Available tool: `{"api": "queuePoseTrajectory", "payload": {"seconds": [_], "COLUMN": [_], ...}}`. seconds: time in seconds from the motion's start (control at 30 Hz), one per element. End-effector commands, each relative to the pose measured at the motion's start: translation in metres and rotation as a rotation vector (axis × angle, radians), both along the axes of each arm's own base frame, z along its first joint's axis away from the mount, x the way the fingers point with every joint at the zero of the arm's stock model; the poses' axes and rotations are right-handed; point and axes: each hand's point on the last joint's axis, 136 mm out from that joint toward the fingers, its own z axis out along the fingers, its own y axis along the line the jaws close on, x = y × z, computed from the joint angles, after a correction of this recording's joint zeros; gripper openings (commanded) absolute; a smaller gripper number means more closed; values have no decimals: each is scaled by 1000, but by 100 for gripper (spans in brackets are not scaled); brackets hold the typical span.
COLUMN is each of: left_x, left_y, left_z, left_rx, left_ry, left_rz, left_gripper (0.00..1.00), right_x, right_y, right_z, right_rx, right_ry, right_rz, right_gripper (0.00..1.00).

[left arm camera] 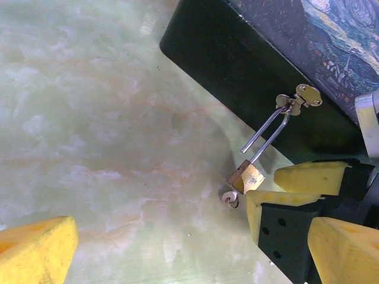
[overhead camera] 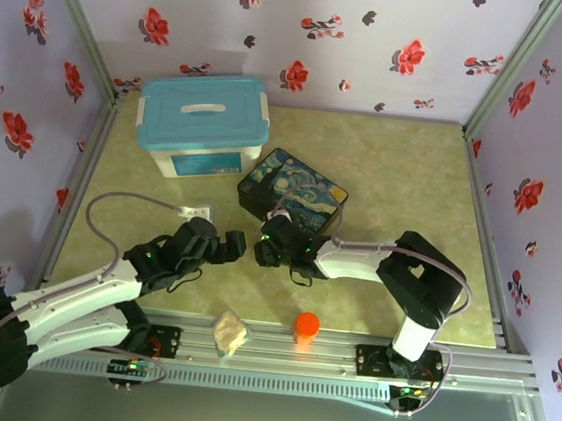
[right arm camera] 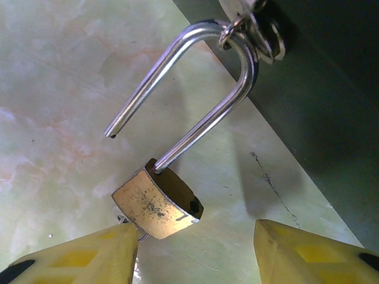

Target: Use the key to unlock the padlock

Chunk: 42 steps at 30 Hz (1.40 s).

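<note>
Padlock (right arm camera: 157,204) hangs off the small brass hasp (left arm camera: 305,97) on the near side wall of the painted tin (overhead camera: 293,194), roughly mid table (overhead camera: 414,184). Its brass body lies low on the table surface, tilted, just in front of the tin. The shackle is open: one leg sits in the body, the other is out w/ its free end in the air, and the bend is looped thru the hasp ring.

Key (left arm camera: 231,199): I see only a tiny grey ring-like bit at the bottom end of the padlock body, touching it. Can't tell if it's seated in the keyhole, too small.

Right gripper (right arm camera: 195,228) is right at the padlock, reaching in from the right. Its yellow fingers stand apart w/ nothing clamped btwn them. In the right wrist view one fingertip (right arm camera: 89,257) overlaps the lower corner of the body and the other sits well off to the side; can't tell if that first tip actually touches.

Left gripper (overhead camera: 239,248) is spread wide and empty, near the padlock on its left, tips pointing toward the right gripper, not touching lock or tin.

Also on the table: a blue-lidded box (overhead camera: 205,122) behind the tin at far left. An orange cap (overhead camera: 307,326) and a pale crumpled lump (overhead camera: 231,333) sit at the near edge btwn the arm bases.
</note>
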Motion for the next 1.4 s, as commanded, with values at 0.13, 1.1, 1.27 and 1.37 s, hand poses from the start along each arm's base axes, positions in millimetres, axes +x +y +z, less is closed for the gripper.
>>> {"api": "queuePoseTrajectory", "payload": {"seconds": [0.13,1.1,1.27,1.37], "left_x": [3,15,33,48], "left_y": [-2,-14,-27,-41], "left_z": [1,7,23,34], "left_rx": [-41,-22,13,54], "left_ry": [-10,-38,-86,-104], "left_rz": [18,-8,-31,-61], "left_gripper": [100,100,100,99], "right_x": [8,-5,-9,-11], "right_y": [16,-21,-49,-68], "right_z": [6,-4,-3,-3], "right_rx": [82,301,390,411], "right_ry": [-30,84,118,121], "right_rz": [0,-109,-188,-223], "right_gripper": [54,17,17,17]}}
